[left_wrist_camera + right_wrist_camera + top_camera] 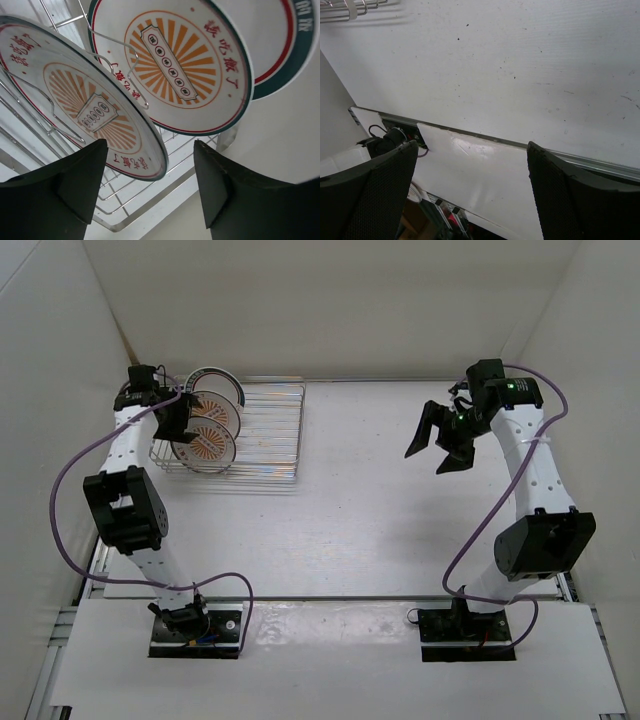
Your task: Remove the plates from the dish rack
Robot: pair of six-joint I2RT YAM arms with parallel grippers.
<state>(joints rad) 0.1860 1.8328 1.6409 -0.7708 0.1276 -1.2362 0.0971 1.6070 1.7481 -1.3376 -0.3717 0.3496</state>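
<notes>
Left wrist view: teal-rimmed plate (272, 30) cut off at frame edge, left tool (150, 150) wide apart, empty, right tool (471, 147) likewise.

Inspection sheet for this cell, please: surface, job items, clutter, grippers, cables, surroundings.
Surface: white table, a few dark specks.
Job's things: three plates upright at the left end of the rack; none unloaded.
Clutter: nothing seen.
Grippers: left gripper open, nearest plate's rim between its fingers in the wrist view; right gripper open, empty, above the table.
Cables: purple cables loop loosely beside both arms.
Surroundings: white walls on three sides.
</notes>
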